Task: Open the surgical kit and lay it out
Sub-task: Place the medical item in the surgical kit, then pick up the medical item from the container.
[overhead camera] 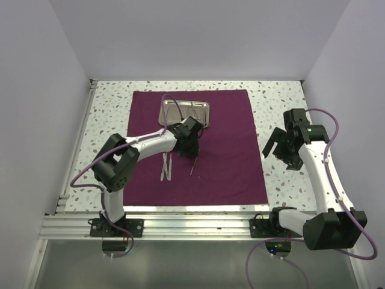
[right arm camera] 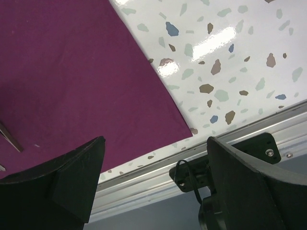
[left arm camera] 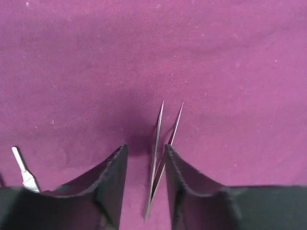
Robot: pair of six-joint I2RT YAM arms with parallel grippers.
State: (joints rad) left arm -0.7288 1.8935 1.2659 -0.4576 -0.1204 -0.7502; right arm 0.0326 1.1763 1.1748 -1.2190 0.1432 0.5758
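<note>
The dark purple cloth [overhead camera: 228, 144] lies spread flat on the table. The steel tray [overhead camera: 185, 112] sits on its far part with slim instruments in it. Two instruments [overhead camera: 166, 167] lie side by side on the cloth. My left gripper [overhead camera: 190, 143] is low over the cloth, just in front of the tray. In the left wrist view its jaws [left arm camera: 146, 148] stand apart around a pair of tweezers [left arm camera: 160, 143]. The tweezers lean on the right finger [left arm camera: 184, 177], clear of the left one. My right gripper [overhead camera: 278, 144] is open and empty beside the cloth's right edge [right arm camera: 163, 91].
The speckled table [overhead camera: 283, 102] shows around the cloth. White walls close in the left, far and right sides. A metal rail [overhead camera: 192, 226] runs along the near edge, also in the right wrist view [right arm camera: 158, 179]. Another instrument's end [left arm camera: 24, 170] lies left of my left fingers.
</note>
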